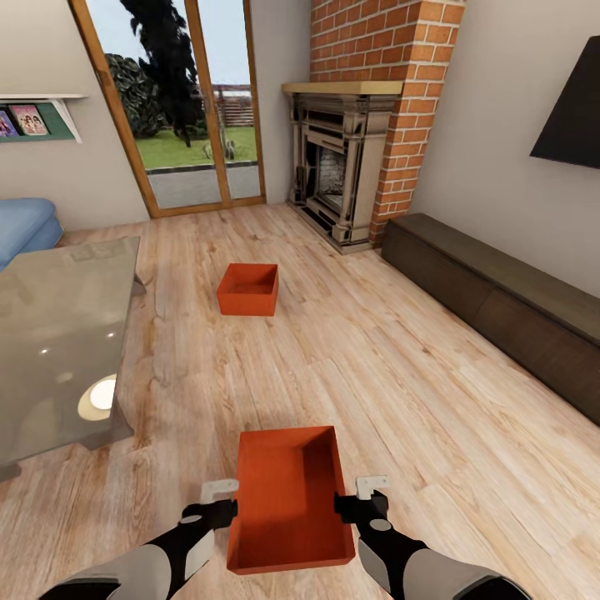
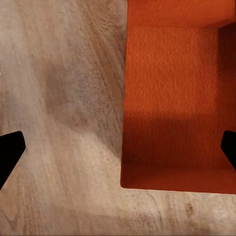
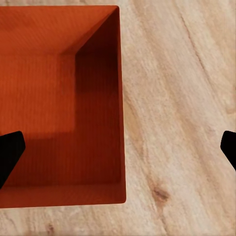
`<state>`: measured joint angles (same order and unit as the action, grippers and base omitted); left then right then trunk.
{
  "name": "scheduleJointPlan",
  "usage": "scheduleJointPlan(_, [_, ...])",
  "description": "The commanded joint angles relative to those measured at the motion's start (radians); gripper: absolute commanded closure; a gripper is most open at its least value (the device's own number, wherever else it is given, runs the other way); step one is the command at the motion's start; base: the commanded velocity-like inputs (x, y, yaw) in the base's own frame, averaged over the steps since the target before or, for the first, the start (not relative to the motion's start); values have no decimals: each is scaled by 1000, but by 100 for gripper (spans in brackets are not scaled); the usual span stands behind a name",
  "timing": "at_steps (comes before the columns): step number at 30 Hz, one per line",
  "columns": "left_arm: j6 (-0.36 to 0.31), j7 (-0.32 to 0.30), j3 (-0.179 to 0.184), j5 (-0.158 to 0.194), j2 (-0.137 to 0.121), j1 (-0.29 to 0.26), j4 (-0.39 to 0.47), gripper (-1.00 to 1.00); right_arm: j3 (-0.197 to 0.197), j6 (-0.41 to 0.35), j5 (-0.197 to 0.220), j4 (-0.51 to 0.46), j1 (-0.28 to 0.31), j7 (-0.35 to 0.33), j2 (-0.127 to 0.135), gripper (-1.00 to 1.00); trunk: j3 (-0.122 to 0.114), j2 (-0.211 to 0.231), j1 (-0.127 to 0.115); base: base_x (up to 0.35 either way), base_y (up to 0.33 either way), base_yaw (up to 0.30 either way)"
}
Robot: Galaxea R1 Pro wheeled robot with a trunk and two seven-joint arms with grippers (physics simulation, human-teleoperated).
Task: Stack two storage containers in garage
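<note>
- Near orange-red open-topped rectangular bin (image 1: 287,500) is right in front of the robot in the living room, between the two arms, sitting over the light wood plank floor (image 1: 400,367). Can't tell if it's touching the planks. Nothing inside it, just smooth walls and bottom.
- Left gripper (image 1: 223,502) is at its left wall, fingers spread wide. In the left wrist view the wall sits between the two dark fingertips (image 2: 10,152), not clamped.
- Right gripper (image 1: 367,498) is the same deal on the right wall: jaws apart, straddling the rim.
- Second orange-red bin (image 1: 248,289) is on the planks further ahead, well apart from the first, also empty, between the glass table (image 1: 58,350) and the red brick fireplace (image 1: 367,125).
</note>
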<state>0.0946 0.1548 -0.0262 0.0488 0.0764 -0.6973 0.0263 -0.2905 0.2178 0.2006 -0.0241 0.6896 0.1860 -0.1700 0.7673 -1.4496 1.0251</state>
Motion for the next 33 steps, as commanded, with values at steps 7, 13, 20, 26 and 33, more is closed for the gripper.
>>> scheduleJointPlan(7, [20, 2, -3, -21, 0, -1, -3, -100, -9, 6, 8, 1, 1, 2, 0, -100, 1, 0, 0, 0, 0, 0])
scheduleJointPlan(13, [77, 2, -2, -21, 0, 0, -19, -100, -9, 7, 8, 1, 1, 1, 0, -100, 1, 0, 0, 0, 0, 0])
scheduleJointPlan(20, [86, 2, -2, -19, 0, 0, -22, -100, -9, 6, 8, 1, 1, 1, 0, -100, 1, 0, 0, 0, 0, 0])
scheduleJointPlan(26, [86, 2, -3, -18, 0, 0, -22, -100, -9, 5, 8, 1, 1, 1, 0, -100, 1, 0, 0, 0, 0, 0])
scheduleJointPlan(33, [85, 2, -3, -17, -1, -1, -22, -100, -9, 6, 8, 1, 1, 1, 0, -100, 20, -42, 23, 0, 0, 0])
